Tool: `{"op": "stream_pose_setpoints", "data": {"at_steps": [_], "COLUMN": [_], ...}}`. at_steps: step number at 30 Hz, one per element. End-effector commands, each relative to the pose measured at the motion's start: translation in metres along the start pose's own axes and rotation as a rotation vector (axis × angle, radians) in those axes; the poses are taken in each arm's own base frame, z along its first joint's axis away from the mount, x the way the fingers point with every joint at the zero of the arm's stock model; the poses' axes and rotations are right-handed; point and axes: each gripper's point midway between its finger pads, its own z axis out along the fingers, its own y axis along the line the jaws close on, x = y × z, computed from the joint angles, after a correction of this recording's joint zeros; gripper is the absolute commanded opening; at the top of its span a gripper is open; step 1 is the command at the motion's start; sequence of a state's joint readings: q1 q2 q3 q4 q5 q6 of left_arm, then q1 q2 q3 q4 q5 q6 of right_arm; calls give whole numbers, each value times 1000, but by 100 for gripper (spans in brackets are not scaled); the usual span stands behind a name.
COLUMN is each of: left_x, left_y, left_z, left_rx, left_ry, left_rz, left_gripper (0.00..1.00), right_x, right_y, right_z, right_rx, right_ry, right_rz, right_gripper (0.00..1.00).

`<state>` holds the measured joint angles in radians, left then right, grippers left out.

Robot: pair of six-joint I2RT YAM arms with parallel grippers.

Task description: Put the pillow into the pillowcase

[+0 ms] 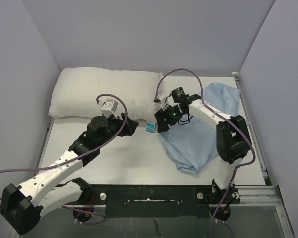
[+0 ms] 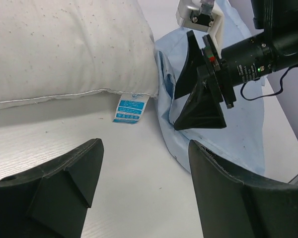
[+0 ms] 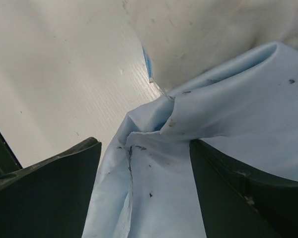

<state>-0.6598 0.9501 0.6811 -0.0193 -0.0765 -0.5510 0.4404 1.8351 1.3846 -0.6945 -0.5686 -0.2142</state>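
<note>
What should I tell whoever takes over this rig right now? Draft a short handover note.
Left gripper: open, empty, well above the table near the pillow corner with the blue tag.
Right gripper: open, jaws straddling a bunched edge of the pillowcase, not clamped.
Things: pillow lies along the far left of the table; pillowcase lies crumpled on the right, its edge against the pillow's end.
Done: nothing inserted; pillow wholly outside.
Left: grip the pillowcase, open it, feed the pillow in.
</note>
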Motion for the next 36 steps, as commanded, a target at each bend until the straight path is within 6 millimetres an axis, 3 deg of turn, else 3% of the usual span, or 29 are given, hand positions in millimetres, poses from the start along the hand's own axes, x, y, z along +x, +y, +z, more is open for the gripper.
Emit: {"op": "stream_pose_setpoints", "data": {"at_steps": [1,8,14,16,19,23,25,29,36], "left_x": [-22,-36,-35,-33,-33,-34,-27,-28,-29], "left_y": [0,-1,0,0,1,3,7,6,7], "left_z": [-2,7,12,13,10,9,10,12,8], "left_rx": [-15,-12,5,10,9,7,4,12,6], "left_ry": [-55,-27,-15,-11,-10,-30,-28,-34,-40], "left_rz": [70,201,215,215,213,191,176,157,136], "left_gripper": [69,73,73,73,73,73,73,73,73], "right_x": [4,9,11,6,0,13,22,33,46], "right_y": [-12,-17,-10,-3,14,25,21,7,2], "right_z": [-4,0,1,-6,-24,-27,-23,-11,15], "right_rx": [84,103,60,17,-81,-85,-58,-8,14], "right_ry": [-16,0,-8,-38,-100,-111,-93,-52,43], "right_rz": [9,12,28,36,10,-19,-12,7,1], "right_gripper": [70,49,14,7,11,42,48,49,45]}}
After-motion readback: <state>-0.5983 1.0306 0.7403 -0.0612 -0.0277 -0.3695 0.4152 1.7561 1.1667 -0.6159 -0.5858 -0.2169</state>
